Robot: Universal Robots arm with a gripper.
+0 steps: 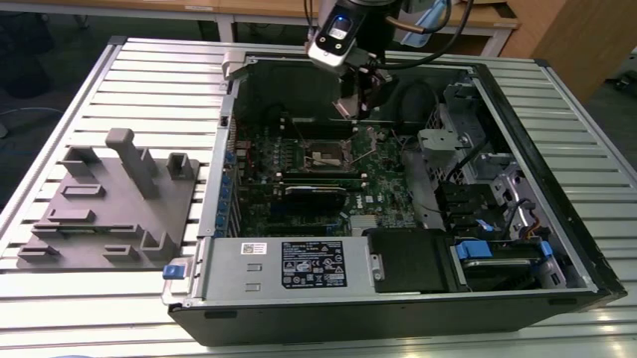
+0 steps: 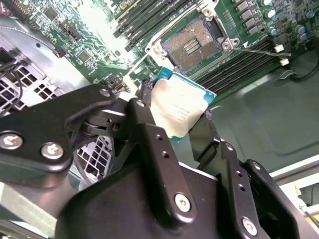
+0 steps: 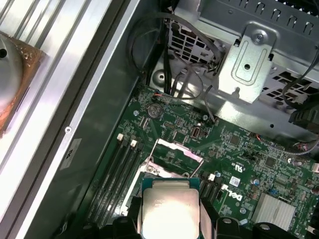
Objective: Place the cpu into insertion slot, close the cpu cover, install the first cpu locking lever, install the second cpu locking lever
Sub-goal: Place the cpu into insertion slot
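Gripper: fingers clenched on the cpu edges.
Insertion slot: uncovered, just past the fingertips, not touching the cpu.

In the second wrist view, the 2 fingers clamping the cpu cover its near corner and parts of 2 sides. In the first wrist view, the picture's edge cuts off the cpu. In the exterior view, the arm is cut off at the top edge and the desk at the sides.
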